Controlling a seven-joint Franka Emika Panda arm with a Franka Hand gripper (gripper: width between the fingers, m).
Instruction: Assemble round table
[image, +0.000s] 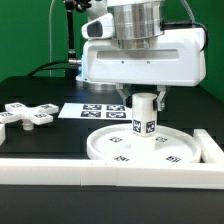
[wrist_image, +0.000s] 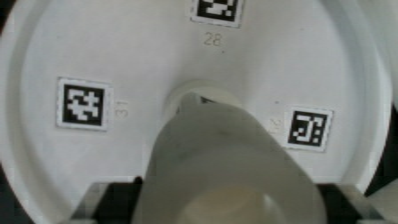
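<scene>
The pincer (image: 143, 100) hung straight down from the arm's broad white hand, its jaws set about as wide as the post (image: 143, 114) and closed on the post's upper part. In the wrist view the pincer (wrist_image: 228, 203) showed a dark finger (wrist_image: 121, 200) on either side of the post (wrist_image: 222, 150), and each seemed to lie against the white plastic with no gap that could be made out. The exterior view also showed that contact on both sides.

The post stood upright at about the middle of the disc (image: 150, 150), with its foot on the disc's raised hub. It was a short white cylinder with small black-and-white square markers on its lower side. The disc lay flat on the black table (image: 50, 140), toward the exterior view's right. It was white and round with a low raised rim, and several square markers sat on its floor around the post. Three of them showed on the disc (wrist_image: 54, 60) in the wrist view.

The cross-shaped piece (image: 26, 116) lay flat on the table, well apart from the disc, at the exterior view's left, with markers on its arms. The marker board (image: 100, 110) lay between the two and farther back. A white border rail (image: 100, 176) ran along the near edge of the table, just beside the disc's rim.
</scene>
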